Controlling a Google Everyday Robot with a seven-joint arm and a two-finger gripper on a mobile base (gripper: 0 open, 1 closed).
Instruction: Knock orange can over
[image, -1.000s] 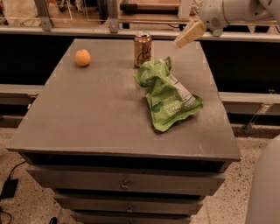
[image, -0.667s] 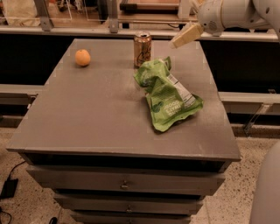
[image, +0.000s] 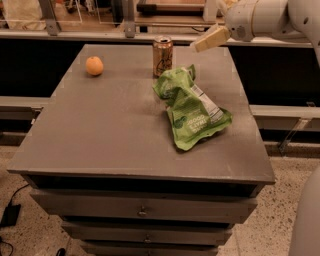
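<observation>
My end effector hovers over the tabletop's far edge; open or closed, can't tell. Orange can stands upright just left & below it, w/ green bag beside.

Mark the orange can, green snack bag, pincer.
orange can (image: 163, 56): camera view, its labelled side.
green snack bag (image: 192, 107): camera view, bag's middle.
pincer (image: 200, 44): camera view, its tip, just right of the can's top.
</observation>
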